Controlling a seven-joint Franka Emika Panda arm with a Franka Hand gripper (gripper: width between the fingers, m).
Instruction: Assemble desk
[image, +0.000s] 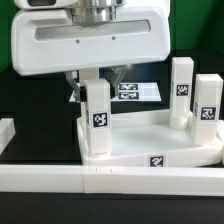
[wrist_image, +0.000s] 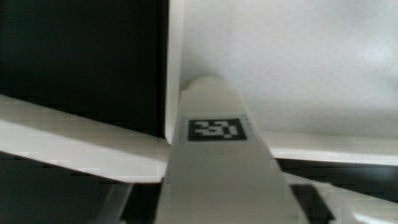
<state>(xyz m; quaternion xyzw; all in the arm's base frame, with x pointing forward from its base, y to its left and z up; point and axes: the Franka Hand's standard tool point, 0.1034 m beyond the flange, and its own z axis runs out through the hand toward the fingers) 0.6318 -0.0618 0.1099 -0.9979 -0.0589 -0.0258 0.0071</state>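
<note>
The desk panel (image: 150, 135), a white tray with a raised rim and tags on its edge, lies in front of the arm. Two white tagged legs (image: 181, 85) (image: 206, 108) stand upright at its corners on the exterior view's right. A third leg (image: 97, 118) stands upright at the panel's near corner on the exterior view's left. My gripper (image: 95, 88) reaches down over this leg's top and is shut on it. In the wrist view the leg (wrist_image: 219, 150) with its tag runs between the fingers (wrist_image: 306, 198), above the panel (wrist_image: 311, 95).
The marker board (image: 140, 91) lies flat behind the panel. A long white border rail (image: 110, 182) runs along the front, and another rail piece (image: 5, 135) is at the exterior view's left. The table top is black.
</note>
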